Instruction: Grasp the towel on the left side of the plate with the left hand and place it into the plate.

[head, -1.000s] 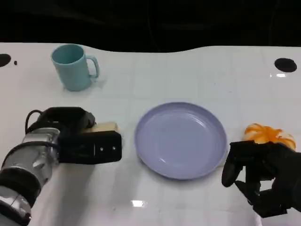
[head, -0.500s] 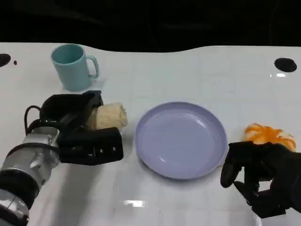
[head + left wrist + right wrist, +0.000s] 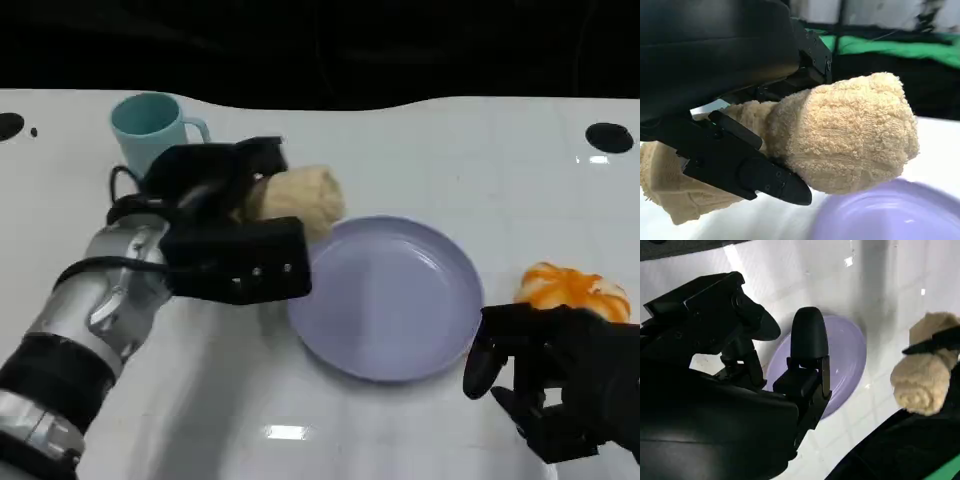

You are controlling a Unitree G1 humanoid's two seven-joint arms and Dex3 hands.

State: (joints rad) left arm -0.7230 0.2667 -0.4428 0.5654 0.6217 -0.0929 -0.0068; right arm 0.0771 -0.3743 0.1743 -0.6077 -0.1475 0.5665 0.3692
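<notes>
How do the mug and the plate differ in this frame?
The mug is teal and stands tall with a handle; the plate is lavender, wide and shallow. The mug sits at the far left of the table, partly hidden behind the left hand; the plate lies in the middle, with the towel held at its left rim. Both look empty.

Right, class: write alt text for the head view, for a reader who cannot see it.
The robot's left hand holds a rolled beige towel above the white table, at the left rim of an empty lavender plate. A teal mug stands behind, and the right hand rests near an orange object.
</notes>
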